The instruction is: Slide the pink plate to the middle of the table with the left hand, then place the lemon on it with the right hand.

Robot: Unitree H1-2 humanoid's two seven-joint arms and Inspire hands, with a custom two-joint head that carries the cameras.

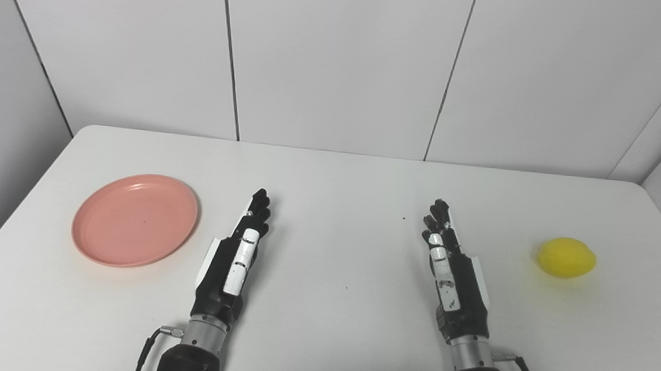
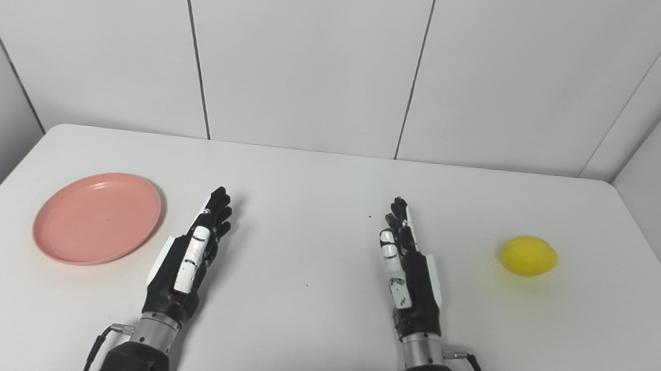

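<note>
1. Plate (image 1: 135,220) sits at the left of the surface (image 1: 342,169), empty, well short of the middle.
2. Lemon (image 1: 566,258) rests far right, well apart from everything else.
3. Left robot hand (image 1: 238,254) lies just right of the plate, not touching it, fingers stretched out and holding nothing.
4. Right robot hand (image 1: 449,265) mirrors it, fingers extended and empty, well apart from the lemon.
5. Step one looks not yet begun: the slide is the job in hand.
6. Next move calls for the left robot hand to reach the plate's rim and push it rightward to the middle.
</note>
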